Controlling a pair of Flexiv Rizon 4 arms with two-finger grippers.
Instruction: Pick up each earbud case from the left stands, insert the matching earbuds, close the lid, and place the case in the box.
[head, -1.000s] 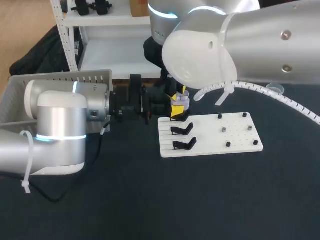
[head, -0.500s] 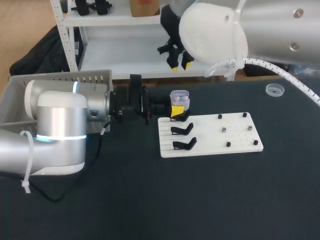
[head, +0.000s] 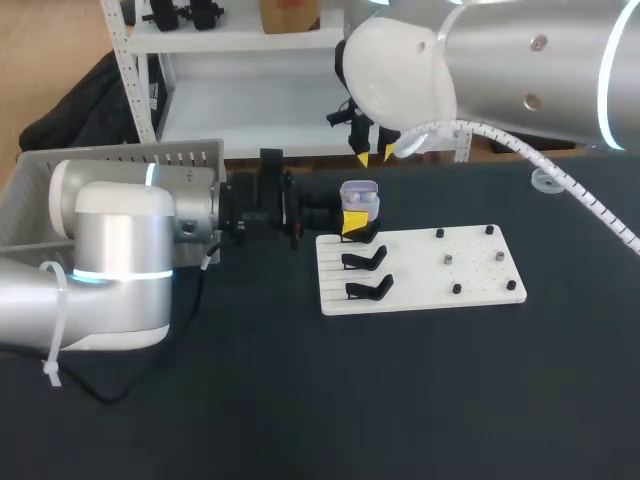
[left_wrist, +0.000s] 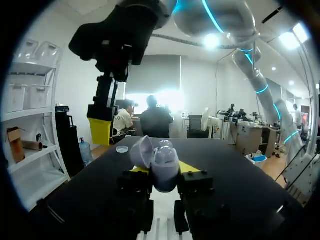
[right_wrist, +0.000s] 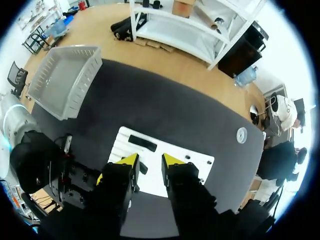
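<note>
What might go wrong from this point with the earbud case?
The earbud case sits in the left jaws with its lid open; carried that way to the box, anything inside may spill. The right jaws hang open just beyond it and slightly higher; a misaligned push on the lid may twist the case in the grip.

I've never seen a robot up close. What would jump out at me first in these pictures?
Probably the small earbud case, lid open, clamped in the left pincer by the far left corner of the white board with its black stands. Next comes the right pincer on its bulky silver arm, hanging open and empty above the far edge of the table, yellow tips pointing down.
</note>
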